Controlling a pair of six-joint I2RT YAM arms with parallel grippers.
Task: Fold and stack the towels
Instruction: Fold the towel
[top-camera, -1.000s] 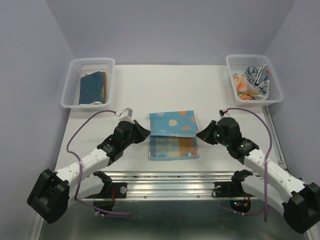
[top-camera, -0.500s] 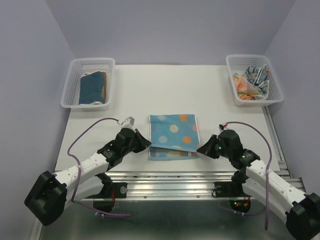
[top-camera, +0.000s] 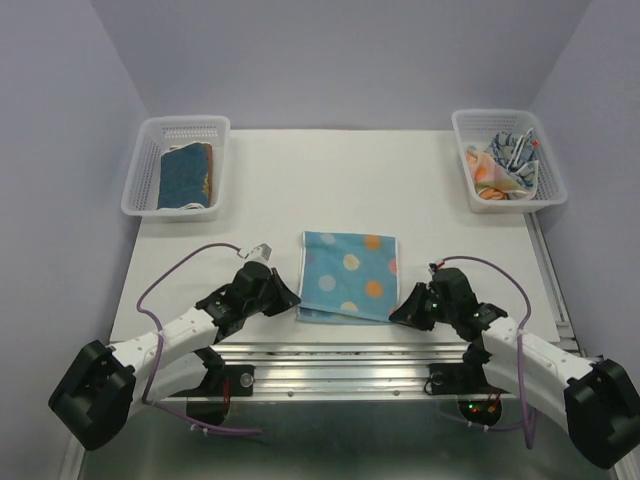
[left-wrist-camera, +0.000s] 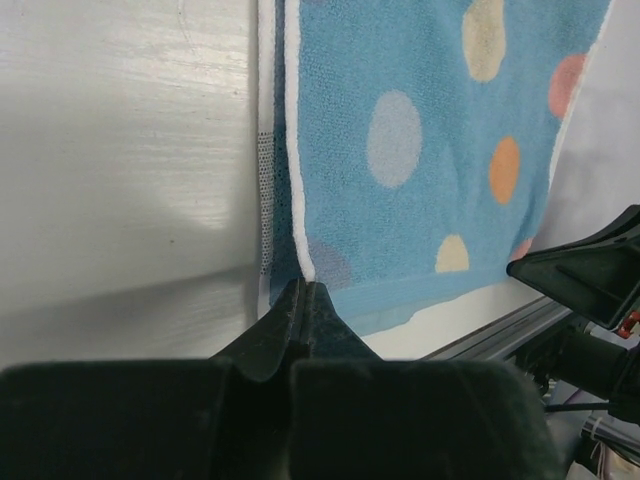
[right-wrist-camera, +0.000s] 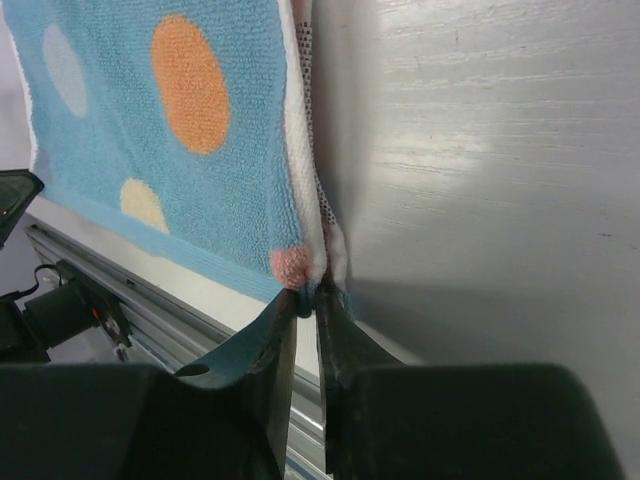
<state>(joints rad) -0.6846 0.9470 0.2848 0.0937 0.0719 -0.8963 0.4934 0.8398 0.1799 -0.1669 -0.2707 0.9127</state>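
A blue towel with coloured polka dots (top-camera: 348, 275) lies folded over itself on the white table near the front edge. My left gripper (top-camera: 291, 300) is shut on its near left corner, which shows in the left wrist view (left-wrist-camera: 305, 285). My right gripper (top-camera: 397, 312) is shut on its near right corner, which shows in the right wrist view (right-wrist-camera: 312, 285). The towel (left-wrist-camera: 430, 150) spreads away from both grippers (right-wrist-camera: 170, 130). A folded blue towel on a brown one (top-camera: 186, 177) lies in the left basket. Crumpled patterned towels (top-camera: 505, 167) lie in the right basket.
A white mesh basket (top-camera: 145, 165) stands at the back left and another (top-camera: 553, 170) at the back right. A metal rail (top-camera: 340, 355) runs along the table's near edge, just below both grippers. Purple cables loop off each arm.
Both grippers have lowered the towel's held edge toward the near edge, over the lower half. The paler underside strip at the front is now mostly covered and the towel is about as deep as before.
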